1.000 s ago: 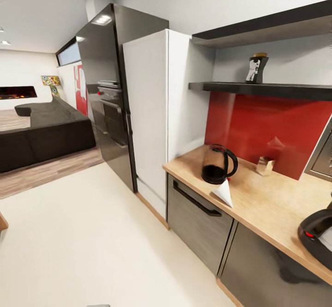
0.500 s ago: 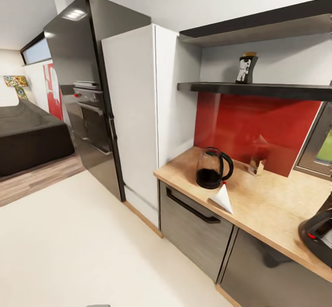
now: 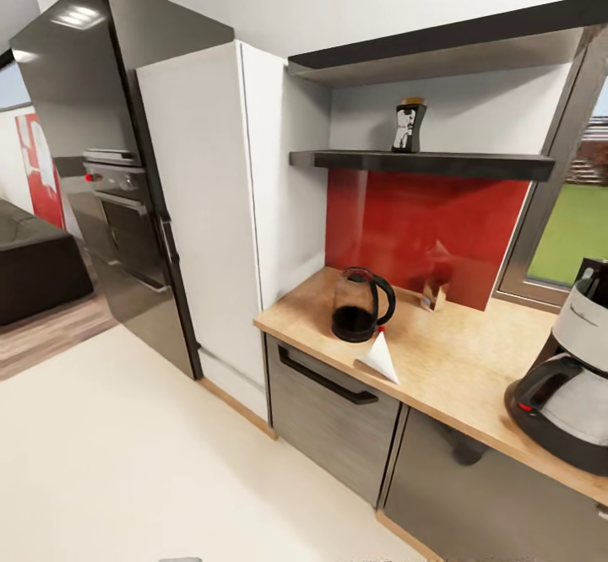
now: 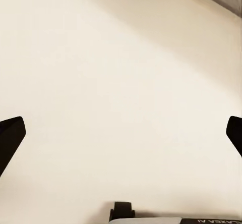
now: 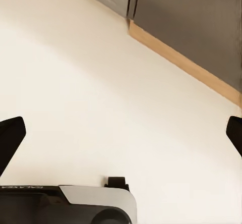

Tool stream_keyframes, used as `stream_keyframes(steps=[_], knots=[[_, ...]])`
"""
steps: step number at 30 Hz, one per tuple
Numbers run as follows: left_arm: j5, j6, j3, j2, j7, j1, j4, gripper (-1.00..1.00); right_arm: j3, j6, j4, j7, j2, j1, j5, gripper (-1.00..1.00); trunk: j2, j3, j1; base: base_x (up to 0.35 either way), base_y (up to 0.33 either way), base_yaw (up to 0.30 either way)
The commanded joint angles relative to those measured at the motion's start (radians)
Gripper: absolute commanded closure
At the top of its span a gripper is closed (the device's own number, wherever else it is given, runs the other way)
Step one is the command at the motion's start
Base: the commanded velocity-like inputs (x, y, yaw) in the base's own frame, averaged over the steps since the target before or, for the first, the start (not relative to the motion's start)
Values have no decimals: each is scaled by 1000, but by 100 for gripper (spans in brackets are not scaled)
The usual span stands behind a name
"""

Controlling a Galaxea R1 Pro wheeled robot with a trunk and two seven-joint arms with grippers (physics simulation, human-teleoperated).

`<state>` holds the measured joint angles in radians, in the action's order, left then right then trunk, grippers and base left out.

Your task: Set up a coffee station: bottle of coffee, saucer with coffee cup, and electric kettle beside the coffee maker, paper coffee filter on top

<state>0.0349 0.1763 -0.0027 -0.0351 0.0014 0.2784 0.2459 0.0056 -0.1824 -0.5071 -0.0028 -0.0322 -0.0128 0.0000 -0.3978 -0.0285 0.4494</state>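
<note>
On the wooden countertop [image 3: 456, 368] stands a dark glass electric kettle [image 3: 359, 305] with a white paper coffee filter [image 3: 380, 357] lying just in front of it. The coffee maker [image 3: 570, 385], black and white, sits at the counter's right end. A dark bottle of coffee [image 3: 409, 126] stands on the lower black shelf [image 3: 473, 163] above the red backsplash. A small beige object [image 3: 434, 294] rests against the backsplash; I cannot tell what it is. My left gripper [image 4: 121, 133] and right gripper [image 5: 121, 133] both hang open over the pale floor, holding nothing.
A white tall cabinet [image 3: 211, 216] and a black oven column [image 3: 110, 174] stand left of the counter. Grey cabinet fronts [image 3: 329, 410] run under the countertop. A window [image 3: 574, 224] is at the right. Pale floor [image 3: 127, 461] lies open in front; a dark sofa [image 3: 34, 267] is far left.
The whole head view has swung right: sofa and oven slid left, the coffee maker and window came into view. Nothing on the counter moved.
</note>
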Motion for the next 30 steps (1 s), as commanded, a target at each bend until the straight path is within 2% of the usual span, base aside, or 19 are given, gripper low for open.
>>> stream_keyframes(steps=[1, 30], knots=[[4, 3, -1, 0, 0, 1, 0, -100, 1, -3, 1, 0, 0, -1, 0, -100, -2, -2, 1, 0, 0, -264], [5, 3, -2, 0, 0, 1, 0, -100, 1, -3, 1, 0, 0, -1, 0, -100, -2, -2, 1, 0, 9, -264]])
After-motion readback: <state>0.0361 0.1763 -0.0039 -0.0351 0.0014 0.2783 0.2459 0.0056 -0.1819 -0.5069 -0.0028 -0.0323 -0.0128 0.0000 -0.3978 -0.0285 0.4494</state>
